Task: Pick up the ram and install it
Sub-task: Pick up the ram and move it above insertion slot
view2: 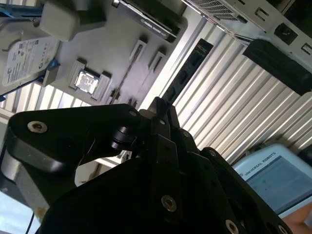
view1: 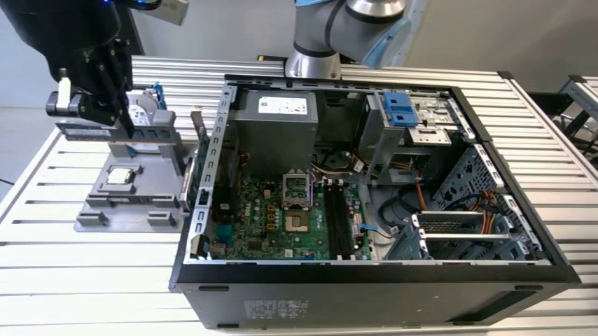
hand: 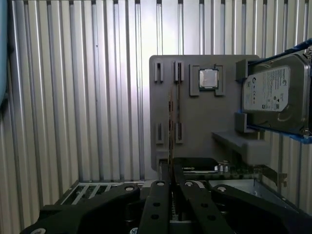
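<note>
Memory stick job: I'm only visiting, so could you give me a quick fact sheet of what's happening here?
Claw: closed on the memory stick, gripping it near the middle
Memory stick position: over the grey holder, outside the computer case
On the holder: silver chip, hard drive
Computer case: open, to the exterior view's right of the holder
Installed: not yet
</note>
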`<state>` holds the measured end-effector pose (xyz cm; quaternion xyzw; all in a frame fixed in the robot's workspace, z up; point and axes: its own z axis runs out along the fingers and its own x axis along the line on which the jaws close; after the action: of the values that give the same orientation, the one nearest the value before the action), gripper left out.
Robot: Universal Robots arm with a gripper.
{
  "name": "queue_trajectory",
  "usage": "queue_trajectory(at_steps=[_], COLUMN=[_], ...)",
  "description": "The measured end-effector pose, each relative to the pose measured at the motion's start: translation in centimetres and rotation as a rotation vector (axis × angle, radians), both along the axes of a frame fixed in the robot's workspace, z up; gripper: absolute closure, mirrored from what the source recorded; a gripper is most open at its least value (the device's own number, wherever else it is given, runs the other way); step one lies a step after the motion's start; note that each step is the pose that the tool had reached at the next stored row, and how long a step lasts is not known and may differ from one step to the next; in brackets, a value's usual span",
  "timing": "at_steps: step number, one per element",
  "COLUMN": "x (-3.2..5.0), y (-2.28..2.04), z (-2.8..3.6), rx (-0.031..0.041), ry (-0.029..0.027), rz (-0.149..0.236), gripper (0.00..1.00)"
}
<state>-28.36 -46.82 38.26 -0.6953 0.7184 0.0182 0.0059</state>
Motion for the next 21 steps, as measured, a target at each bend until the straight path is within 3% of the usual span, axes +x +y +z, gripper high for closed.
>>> queue_trajectory(at_steps=[21], x=[6.42], y=[0.0], z=[-0.01], rx=[0.0001], ry=[0.0032], rz=[0.0], gripper=[1.0])
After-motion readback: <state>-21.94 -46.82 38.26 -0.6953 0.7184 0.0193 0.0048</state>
